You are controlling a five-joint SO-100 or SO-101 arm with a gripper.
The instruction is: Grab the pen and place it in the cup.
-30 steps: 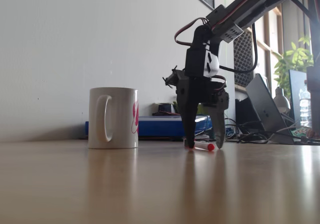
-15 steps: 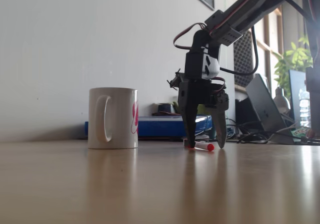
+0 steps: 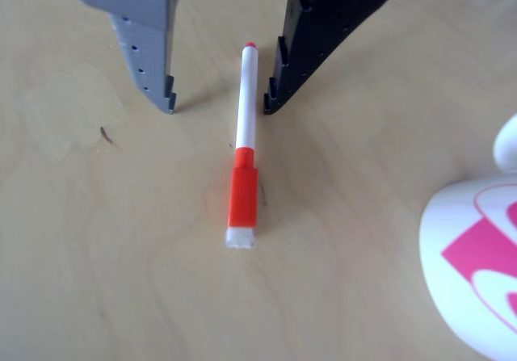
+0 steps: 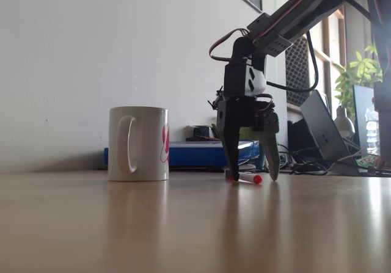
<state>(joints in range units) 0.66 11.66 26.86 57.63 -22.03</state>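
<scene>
The pen (image 3: 244,143) lies flat on the wooden table, its red cap toward the bottom of the other view and its small red tip at the top. My gripper (image 3: 218,102) is open and straddles the white barrel: the grey finger (image 3: 145,46) stands to its left, the black finger (image 3: 311,46) close on its right, both tips down at the table. In the fixed view the gripper (image 4: 252,176) stands over the pen (image 4: 247,179). The white cup (image 4: 138,143) with a pink graphic stands upright to the left; its side (image 3: 477,264) shows at the lower right.
A blue flat box (image 4: 183,154) lies behind the cup against the wall. Laptops, cables, a plant (image 4: 360,71) and a water bottle (image 4: 372,129) crowd the far right. Bare wooden tabletop (image 4: 183,224) stretches toward the camera.
The arm's wrist has shifted a little. The fingers still straddle the pen, which has not moved.
</scene>
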